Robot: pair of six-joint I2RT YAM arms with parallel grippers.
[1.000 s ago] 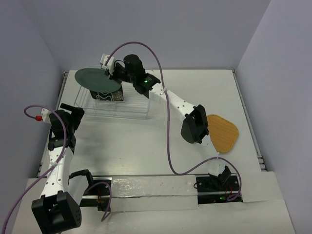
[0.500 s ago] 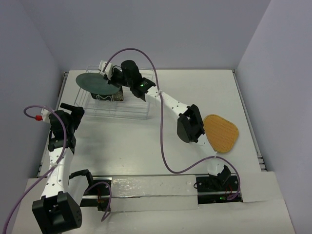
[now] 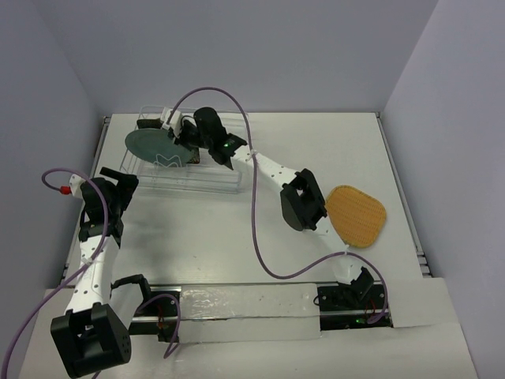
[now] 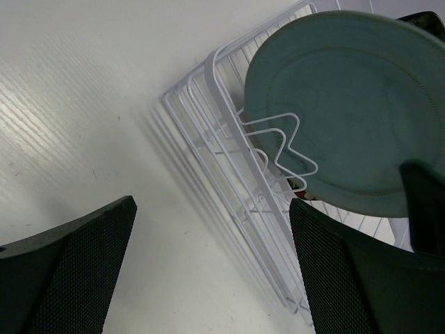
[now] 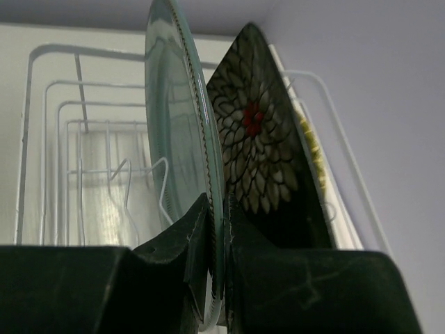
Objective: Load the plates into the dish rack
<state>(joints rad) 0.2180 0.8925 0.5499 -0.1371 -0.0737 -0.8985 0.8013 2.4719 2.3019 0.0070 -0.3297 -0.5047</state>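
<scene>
The round teal-grey plate [image 3: 150, 144] stands on edge over the left part of the clear dish rack [image 3: 215, 178], and my right gripper [image 3: 180, 136] is shut on its rim. In the right wrist view the fingers [image 5: 195, 229] pinch the teal plate [image 5: 174, 139]. The black flowered plate [image 5: 257, 139] stands upright right behind it, and a sliver of the yellow plate [image 5: 311, 149] shows beyond that. The orange woven plate [image 3: 357, 215] lies flat on the table at the right. My left gripper [image 3: 118, 180] hangs open just left of the rack [image 4: 229, 160], holding nothing.
The rack sits at the back left of the white table [image 3: 237, 237], close to the left wall. The right arm's purple cable [image 3: 256, 229] loops across the middle. The right arm's elbow [image 3: 301, 207] hangs beside the orange plate.
My right gripper has carried the teal plate down between the rack's dividers, and the elbow has followed to the left. The left arm has stayed where it was.
</scene>
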